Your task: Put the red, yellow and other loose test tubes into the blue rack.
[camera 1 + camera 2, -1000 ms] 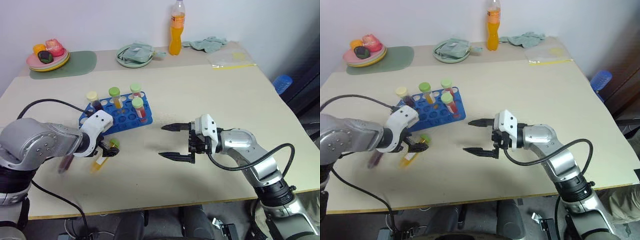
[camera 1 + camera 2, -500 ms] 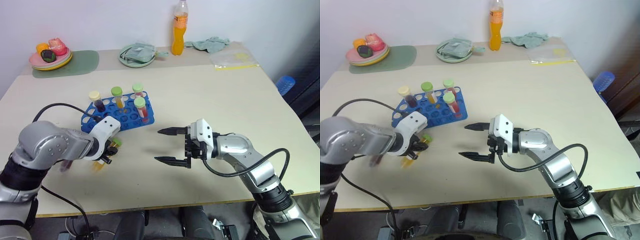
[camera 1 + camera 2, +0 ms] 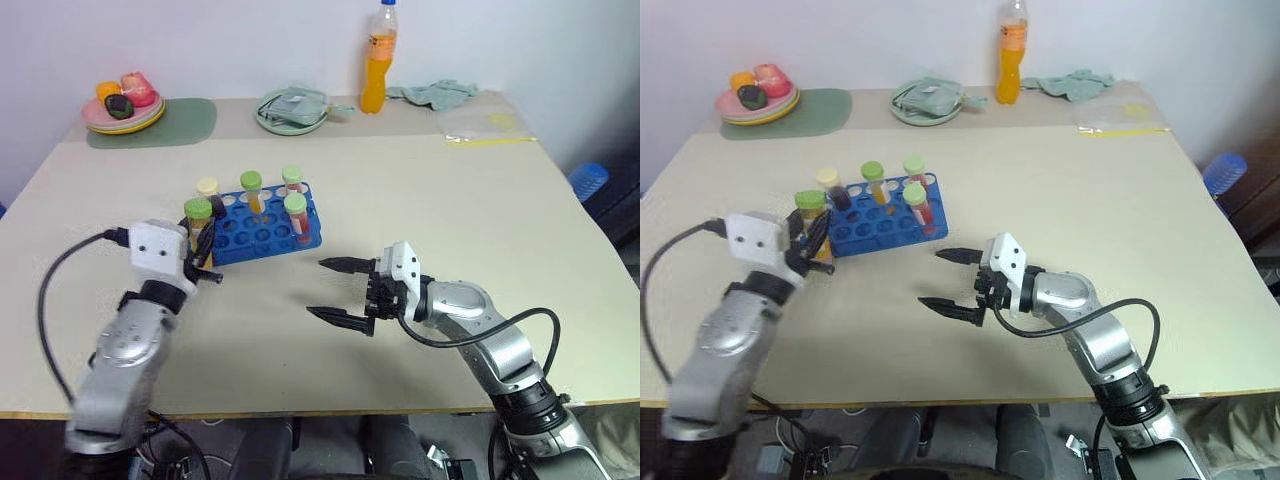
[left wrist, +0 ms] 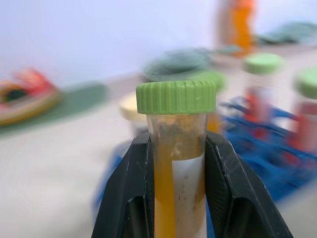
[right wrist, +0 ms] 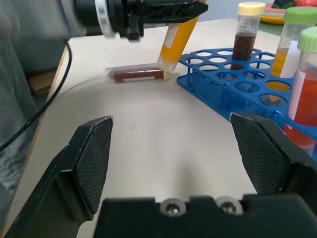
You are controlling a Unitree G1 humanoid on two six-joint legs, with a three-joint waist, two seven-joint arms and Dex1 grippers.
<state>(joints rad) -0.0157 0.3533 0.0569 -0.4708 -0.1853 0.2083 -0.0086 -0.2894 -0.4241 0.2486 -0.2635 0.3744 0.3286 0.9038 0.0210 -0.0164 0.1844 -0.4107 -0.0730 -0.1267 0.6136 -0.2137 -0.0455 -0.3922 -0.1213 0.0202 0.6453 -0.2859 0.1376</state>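
The blue rack (image 3: 262, 238) stands left of the table's middle with several capped test tubes upright in it: one dark with a yellow cap (image 3: 208, 190), one yellow (image 3: 250, 187) and two red (image 3: 296, 212). My left gripper (image 3: 202, 258) is shut on a yellow test tube with a green cap (image 4: 177, 148), held upright off the table just beside the rack's left end. A dark red test tube (image 5: 137, 75) lies on the table beneath that gripper. My right gripper (image 3: 317, 288) hovers open and holds nothing, to the right of the rack, pointing toward it.
Along the table's back edge stand an orange drink bottle (image 3: 378, 58), a plate with a cloth (image 3: 291, 108), a green mat (image 3: 180, 125) bearing a plate of food, a crumpled cloth (image 3: 445, 92) and a plastic bag (image 3: 487, 124).
The left gripper shut on the yellow tube that lay on the table, raised it and turned it upright beside the rack. The camera shifted. The right gripper stayed open, sinking slightly.
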